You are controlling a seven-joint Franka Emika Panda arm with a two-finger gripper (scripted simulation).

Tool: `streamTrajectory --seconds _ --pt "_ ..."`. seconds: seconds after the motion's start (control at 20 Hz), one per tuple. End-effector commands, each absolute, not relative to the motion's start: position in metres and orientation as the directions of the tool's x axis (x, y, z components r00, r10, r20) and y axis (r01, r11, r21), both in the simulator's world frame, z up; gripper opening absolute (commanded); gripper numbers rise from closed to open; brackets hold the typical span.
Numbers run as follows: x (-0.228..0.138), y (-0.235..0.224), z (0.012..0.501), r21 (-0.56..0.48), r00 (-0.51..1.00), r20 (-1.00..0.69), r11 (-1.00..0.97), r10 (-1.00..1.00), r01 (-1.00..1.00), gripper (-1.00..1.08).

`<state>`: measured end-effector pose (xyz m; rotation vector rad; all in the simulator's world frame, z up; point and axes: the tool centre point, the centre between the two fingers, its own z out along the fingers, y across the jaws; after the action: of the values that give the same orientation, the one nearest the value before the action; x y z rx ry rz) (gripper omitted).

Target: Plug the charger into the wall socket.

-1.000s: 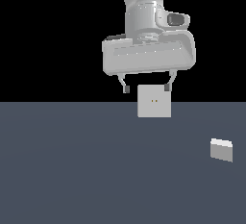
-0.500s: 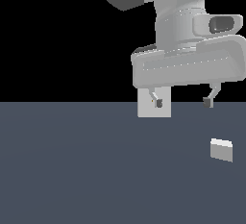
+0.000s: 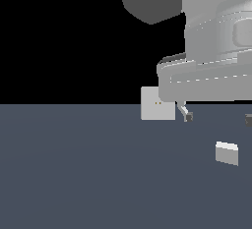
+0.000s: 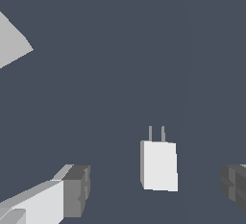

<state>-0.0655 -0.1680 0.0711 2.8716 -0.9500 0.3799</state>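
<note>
Exterior view first: a flat slate-blue floor fills the lower half, plain and unmarked, and meets a pure black backdrop at a straight horizon. Nearest on that floor, toward the exterior view's right, the charger lies by itself, a small grey block with a whiter top face. Farther back, at the horizon line, the wall socket stands upright, a pale square plate with two tiny yellowish dots at its centre; its right edge is covered by the arm's hand.

That arm comes down from the top right, bulky and light grey, its hand held level above the floor with both fingers pointing downward. One dark fingertip shows just right of the socket, the other sits at the frame's edge, so the gripper is spread wide and holds nothing. It hangs above the charger, apart from it.

Wrist view (looking straight down at the floor) shows the charger between the two dark finger pads, touching neither, with its two thin prongs sticking out of one end. A pale corner of the socket cuts in at the frame's edge.
</note>
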Motion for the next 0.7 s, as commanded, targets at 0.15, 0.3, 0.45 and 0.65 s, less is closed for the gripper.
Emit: streamTrajectory --seconds 0.15,0.3,0.45,0.65 --pt "-0.073 -0.179 0.064 0.002 0.741 0.283 -0.772 -0.609 -0.636 1.00" --pt "-0.074 -0.180 0.062 0.000 0.734 0.286 -0.766 -0.616 -0.643 1.00" --pt "-0.074 -0.180 0.062 0.001 0.736 0.284 -0.768 -0.614 -0.641 1.00" --pt "-0.075 -0.180 0.055 0.001 0.736 0.284 -0.767 -0.615 -0.641 1.00"
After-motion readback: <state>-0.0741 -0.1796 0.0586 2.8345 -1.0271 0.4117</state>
